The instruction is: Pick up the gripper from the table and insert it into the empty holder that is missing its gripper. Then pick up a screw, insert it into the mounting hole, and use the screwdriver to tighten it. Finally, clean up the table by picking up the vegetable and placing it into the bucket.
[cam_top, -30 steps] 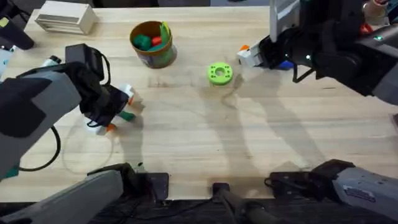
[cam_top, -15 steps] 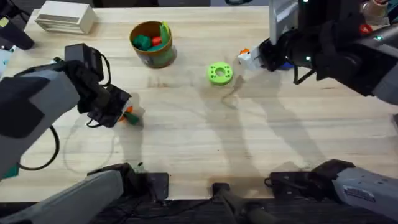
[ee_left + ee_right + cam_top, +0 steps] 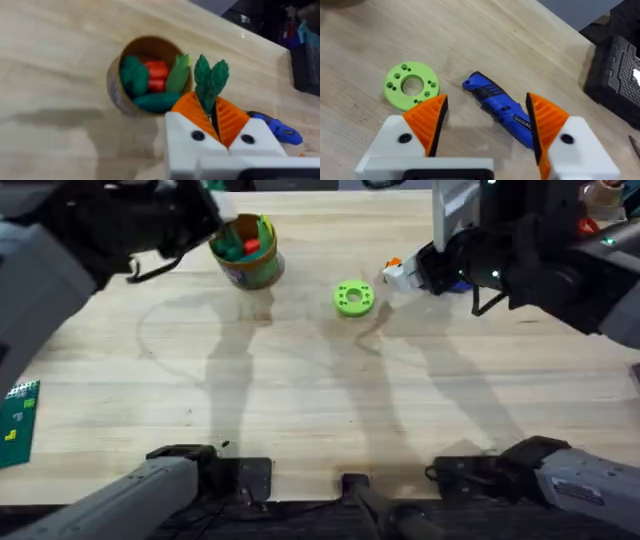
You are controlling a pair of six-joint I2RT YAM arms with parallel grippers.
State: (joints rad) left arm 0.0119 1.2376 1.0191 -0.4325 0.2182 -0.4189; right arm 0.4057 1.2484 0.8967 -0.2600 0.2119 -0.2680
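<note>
My left gripper (image 3: 212, 102) is shut on a small dark-green vegetable (image 3: 210, 77), whose top sticks out past the orange pads. It hovers just beside the bucket (image 3: 116, 87), which holds several toy vegetables. In the overhead view the left arm is raised at the back left, its gripper (image 3: 200, 218) next to the bucket (image 3: 245, 255). My right gripper (image 3: 487, 97) is open above the blue screwdriver (image 3: 501, 108), which lies on the table (image 3: 320, 400) between its fingers. From overhead the right gripper (image 3: 398, 272) is at the back right. The loose gripper, the holder and the screw are out of view.
A bright green disc with holes (image 3: 352, 298) lies near the right gripper, also seen as the disc (image 3: 411, 86) in the right wrist view. A green card (image 3: 18, 420) lies at the table's left edge. Black equipment stands at the back right.
The left arm rose from the table's left side and swung back to the bucket, carrying the vegetable. The green card came into view. The right arm stayed put.
</note>
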